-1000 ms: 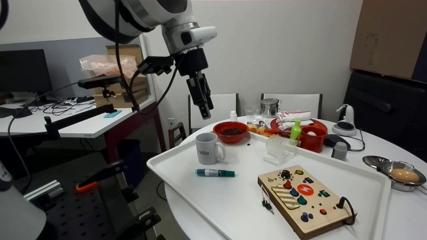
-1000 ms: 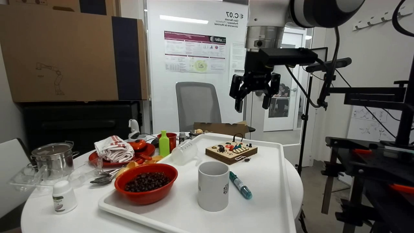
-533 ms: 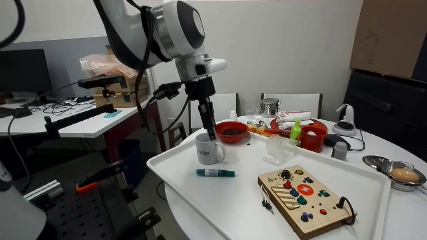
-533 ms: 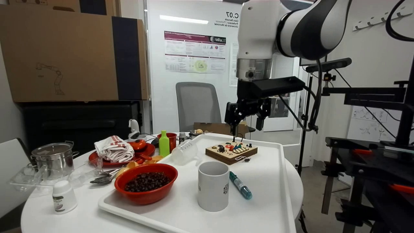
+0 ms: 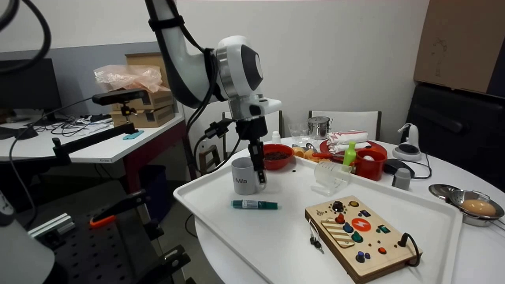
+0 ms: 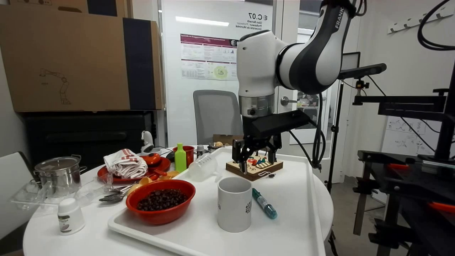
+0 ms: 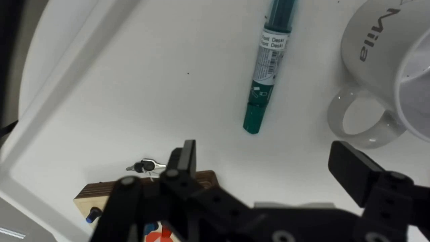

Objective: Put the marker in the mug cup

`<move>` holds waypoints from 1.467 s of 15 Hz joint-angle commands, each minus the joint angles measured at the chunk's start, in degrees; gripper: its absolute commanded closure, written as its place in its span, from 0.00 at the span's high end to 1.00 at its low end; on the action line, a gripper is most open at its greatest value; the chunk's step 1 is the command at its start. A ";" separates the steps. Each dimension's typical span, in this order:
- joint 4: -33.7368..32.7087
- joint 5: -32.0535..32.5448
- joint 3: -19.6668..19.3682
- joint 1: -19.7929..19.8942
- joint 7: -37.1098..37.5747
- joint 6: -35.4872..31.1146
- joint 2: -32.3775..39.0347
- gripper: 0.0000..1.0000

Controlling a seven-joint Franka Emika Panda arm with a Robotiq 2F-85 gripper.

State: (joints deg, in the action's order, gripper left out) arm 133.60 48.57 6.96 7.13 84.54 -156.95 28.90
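Note:
The teal-green marker lies flat on the white tray, next to the mug and apart from it. It also shows in an exterior view and in the wrist view. The white-grey mug cup stands upright with "Mila" on its side. In the wrist view the mug is at the right, partly out of frame, its handle near the right finger. My gripper is open and empty above the tray, with the marker ahead of the gap between its fingers. In an exterior view the gripper hangs beyond the mug.
A wooden switch board with a cable stands on the tray. A red bowl of dark beans is beside the mug. A transparent cup lies on its side. A green bottle and red pot stand behind it.
The gripper has come down from high above the table to near mug height, and toward the right in the exterior view facing the desk. It stays open. The marker and mug have not moved.

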 commanded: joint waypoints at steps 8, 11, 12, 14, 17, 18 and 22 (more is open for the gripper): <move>-0.51 -1.20 0.18 3.57 -1.87 -3.19 3.16 1.00; -0.99 -0.42 0.28 5.88 -2.46 -7.19 5.56 1.00; -1.31 -0.27 0.36 6.60 -2.79 -8.58 6.52 1.00; -1.86 -0.81 1.20 8.38 -4.05 -10.86 8.30 1.00; -2.81 -0.99 2.26 10.04 -5.24 -12.06 10.38 1.00; -3.10 -0.91 2.55 10.49 -5.61 -12.25 10.93 1.00; -5.20 -0.94 3.33 11.28 -6.21 -11.08 13.30 1.00</move>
State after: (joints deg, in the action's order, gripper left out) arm 130.88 48.52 9.06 17.17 80.35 -168.06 39.49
